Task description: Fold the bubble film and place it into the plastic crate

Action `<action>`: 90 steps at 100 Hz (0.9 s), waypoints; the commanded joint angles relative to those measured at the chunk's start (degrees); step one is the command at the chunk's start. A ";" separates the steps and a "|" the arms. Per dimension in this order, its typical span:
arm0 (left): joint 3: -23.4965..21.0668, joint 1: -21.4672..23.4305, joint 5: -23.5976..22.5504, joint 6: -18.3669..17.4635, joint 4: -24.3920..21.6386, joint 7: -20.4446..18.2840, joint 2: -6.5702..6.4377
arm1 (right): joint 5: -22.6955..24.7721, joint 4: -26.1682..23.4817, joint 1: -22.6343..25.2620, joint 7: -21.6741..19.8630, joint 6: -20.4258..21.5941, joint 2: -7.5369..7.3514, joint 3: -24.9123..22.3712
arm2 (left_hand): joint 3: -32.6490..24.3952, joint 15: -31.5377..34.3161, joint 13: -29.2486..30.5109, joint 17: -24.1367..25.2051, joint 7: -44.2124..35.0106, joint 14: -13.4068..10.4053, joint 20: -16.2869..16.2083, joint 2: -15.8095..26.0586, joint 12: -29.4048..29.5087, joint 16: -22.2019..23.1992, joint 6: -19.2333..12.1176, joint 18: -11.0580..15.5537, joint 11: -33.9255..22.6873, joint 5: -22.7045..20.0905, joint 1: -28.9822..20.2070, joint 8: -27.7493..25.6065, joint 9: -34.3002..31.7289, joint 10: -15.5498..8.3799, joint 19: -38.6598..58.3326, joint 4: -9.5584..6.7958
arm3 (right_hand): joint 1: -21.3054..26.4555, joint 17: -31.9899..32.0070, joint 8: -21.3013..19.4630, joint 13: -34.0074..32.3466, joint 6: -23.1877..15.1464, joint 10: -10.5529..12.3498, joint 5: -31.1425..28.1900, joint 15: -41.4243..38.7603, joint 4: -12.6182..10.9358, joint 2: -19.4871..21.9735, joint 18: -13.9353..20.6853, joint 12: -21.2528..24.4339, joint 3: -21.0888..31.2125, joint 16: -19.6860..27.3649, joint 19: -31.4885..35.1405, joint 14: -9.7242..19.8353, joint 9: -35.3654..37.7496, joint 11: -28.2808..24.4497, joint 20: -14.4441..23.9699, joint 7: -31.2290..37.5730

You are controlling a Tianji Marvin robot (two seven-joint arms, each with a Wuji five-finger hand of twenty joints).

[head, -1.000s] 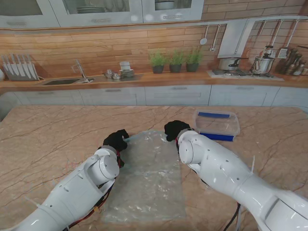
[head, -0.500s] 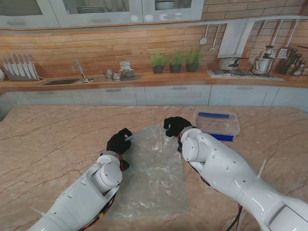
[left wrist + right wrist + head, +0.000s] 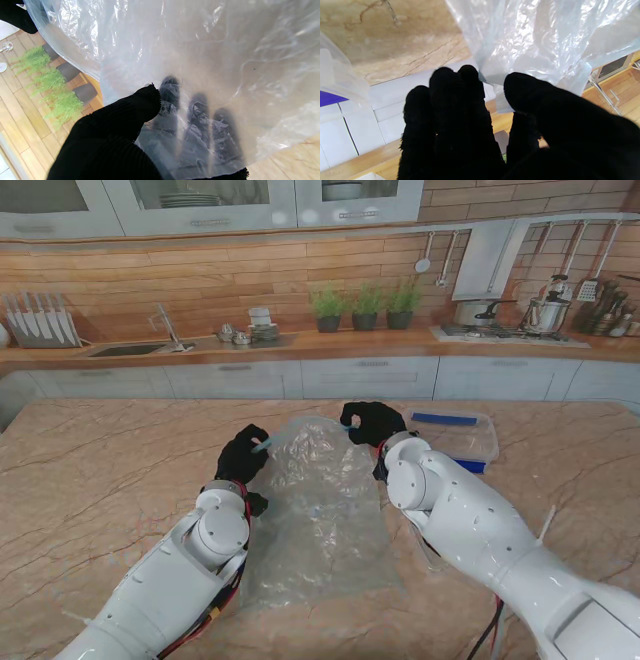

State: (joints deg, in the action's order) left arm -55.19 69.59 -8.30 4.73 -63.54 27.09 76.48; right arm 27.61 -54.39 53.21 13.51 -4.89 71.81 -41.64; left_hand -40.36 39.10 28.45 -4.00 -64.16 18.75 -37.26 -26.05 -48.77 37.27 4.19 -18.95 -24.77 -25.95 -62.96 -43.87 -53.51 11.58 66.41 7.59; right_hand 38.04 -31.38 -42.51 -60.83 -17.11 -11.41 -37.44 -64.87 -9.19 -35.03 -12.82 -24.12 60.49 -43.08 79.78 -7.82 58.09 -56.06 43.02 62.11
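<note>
The clear bubble film [image 3: 315, 515] lies lengthwise down the middle of the table, its far end raised off the surface. My left hand [image 3: 246, 453], in a black glove, pinches the film's far left corner; in the left wrist view the thumb [image 3: 140, 107] sits on one side of the film [image 3: 200, 50] and the fingers show through it from the other. My right hand [image 3: 371, 421] grips the far right corner, the film's edge [image 3: 500, 100] caught between thumb and fingers. The clear plastic crate [image 3: 450, 437] with blue clips stands just right of the right hand.
The marble table [image 3: 90, 480] runs wide on both sides of the film. Behind it is a kitchen counter with three potted plants [image 3: 365, 307], a sink [image 3: 130, 348] and a stove with pots [image 3: 500, 315].
Both hands have lifted the film's far edge up and away from me. The film now bulges and crumples at its far end instead of lying flat.
</note>
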 commanded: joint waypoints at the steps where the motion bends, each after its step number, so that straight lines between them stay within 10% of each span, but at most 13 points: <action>1: -0.10 -0.48 -0.26 -0.80 -0.50 0.10 0.39 | 0.22 0.37 -0.49 0.94 0.86 0.58 -0.06 | -0.43 -0.40 -1.24 0.61 0.10 -1.96 0.56 0.58 0.47 -0.78 -2.30 1.49 0.96 0.46 -1.07 -0.79 -0.94 -1.86 -0.52 1.22 | 2.50 0.45 -1.25 1.03 -2.39 1.23 0.14 1.19 3.21 2.42 2.64 0.71 -0.40 0.72 -0.55 0.98 0.40 0.87 -1.05 1.22; 59: -2.70 0.31 -2.02 -7.24 -3.75 -2.09 -1.52 | 5.56 9.07 -3.09 16.94 16.12 1.90 -0.64 | -1.36 -2.27 -0.98 0.97 0.64 -5.02 1.37 0.22 1.48 -2.43 -4.89 2.17 1.79 -0.83 0.42 0.16 -2.45 -4.11 -3.17 2.12 | 1.79 -3.07 0.58 0.16 -5.88 4.63 3.72 4.24 7.16 3.50 6.32 1.77 -0.80 1.59 -4.36 5.31 -0.42 0.72 -3.18 3.92; 90: -3.83 3.98 -4.18 -13.74 -5.50 -3.91 -3.11 | 14.10 13.21 -1.76 28.28 28.05 -0.05 0.30 | -2.74 -2.96 -0.16 1.29 0.62 -6.38 1.80 -0.78 1.02 -2.26 -6.47 1.83 2.89 -1.48 1.36 -0.07 -3.30 -5.36 -5.35 2.57 | 1.01 -3.87 1.67 -0.04 -8.30 6.28 4.92 4.77 8.79 3.25 7.80 2.74 -0.35 1.70 -5.27 6.83 -0.62 0.23 -3.50 5.42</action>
State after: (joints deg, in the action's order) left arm -59.01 71.89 -12.21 -8.49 -68.58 23.58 73.69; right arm 41.39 -41.30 50.24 41.54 22.47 72.84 -41.61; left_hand -41.27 37.05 28.43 -3.47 -64.11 14.67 -36.18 -26.04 -47.62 35.28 0.67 -18.35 -23.08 -26.04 -62.82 -43.73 -54.73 8.74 62.40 7.59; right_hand 38.48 -34.88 -40.99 -60.83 -23.41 -6.15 -34.00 -60.90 -2.56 -33.82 -6.99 -21.92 59.41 -41.81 75.01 -2.72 58.25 -54.81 40.19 65.08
